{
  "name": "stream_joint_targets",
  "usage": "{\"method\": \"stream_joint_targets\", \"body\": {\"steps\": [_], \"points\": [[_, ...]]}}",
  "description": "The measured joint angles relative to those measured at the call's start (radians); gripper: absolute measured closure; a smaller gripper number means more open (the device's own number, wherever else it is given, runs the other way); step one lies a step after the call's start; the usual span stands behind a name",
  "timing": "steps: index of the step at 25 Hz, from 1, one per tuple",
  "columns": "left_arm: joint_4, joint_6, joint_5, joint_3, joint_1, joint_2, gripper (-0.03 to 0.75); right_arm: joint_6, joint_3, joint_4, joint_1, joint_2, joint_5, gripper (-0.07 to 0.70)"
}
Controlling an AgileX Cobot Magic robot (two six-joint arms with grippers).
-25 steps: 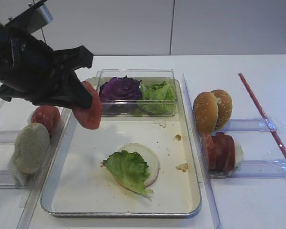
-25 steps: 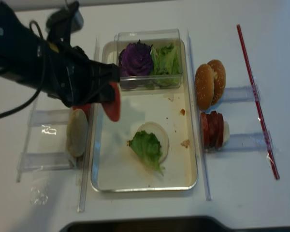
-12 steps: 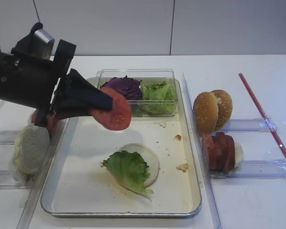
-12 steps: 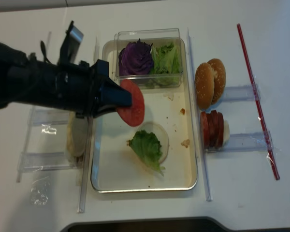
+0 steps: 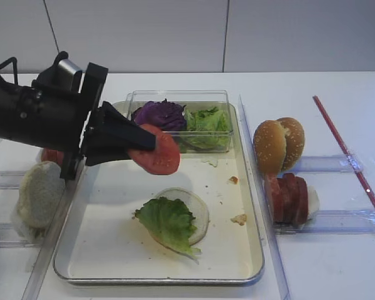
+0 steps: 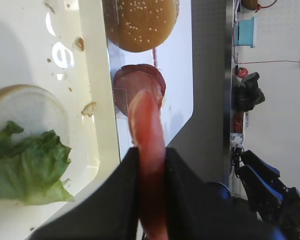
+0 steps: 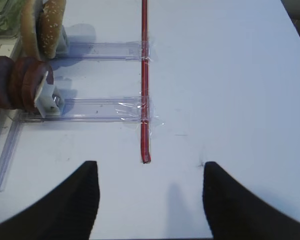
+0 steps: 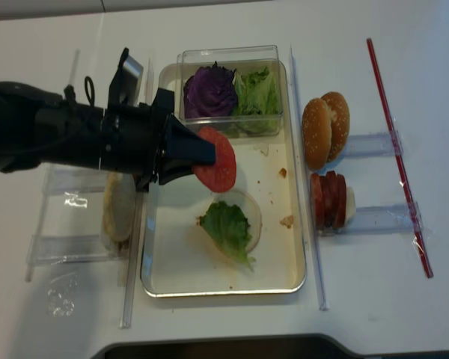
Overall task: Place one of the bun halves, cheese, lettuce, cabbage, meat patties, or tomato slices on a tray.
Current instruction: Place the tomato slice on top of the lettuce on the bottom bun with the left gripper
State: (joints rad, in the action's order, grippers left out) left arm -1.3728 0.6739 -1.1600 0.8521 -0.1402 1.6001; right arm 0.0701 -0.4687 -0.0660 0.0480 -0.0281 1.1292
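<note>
One white table fills the scene, with a pale panelled wall at the far side. The tray lies mid-table. Above it the left gripper is clamped on a tomato slice, over the bun half topped with lettuce. The right gripper stands spread over bare table.

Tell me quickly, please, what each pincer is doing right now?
Left pincer: shut on a tomato slice, held above the tray.
Right pincer: open, holding nothing.
</note>
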Motion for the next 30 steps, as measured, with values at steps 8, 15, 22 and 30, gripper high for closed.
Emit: {"method": "stream_joint_targets", "body": {"steps": [8,15,22,30], "points": [[-0.043,0.022,0.013,-0.068,-0.084,0.000,0.605,0.000,0.000,0.000,0.000,0.000,0.000,0.143],[-0.083,0.028,0.061,-0.068,-0.115,0.000,0.606,0.000,0.000,0.001,0.000,0.000,0.000,0.143],[-0.092,0.043,0.065,-0.068,-0.115,0.031,0.607,0.000,0.000,0.001,0.000,0.000,0.000,0.143],[-0.112,0.111,0.038,-0.068,-0.115,0.171,0.608,0.000,0.000,0.001,0.000,0.000,0.000,0.143]]}}
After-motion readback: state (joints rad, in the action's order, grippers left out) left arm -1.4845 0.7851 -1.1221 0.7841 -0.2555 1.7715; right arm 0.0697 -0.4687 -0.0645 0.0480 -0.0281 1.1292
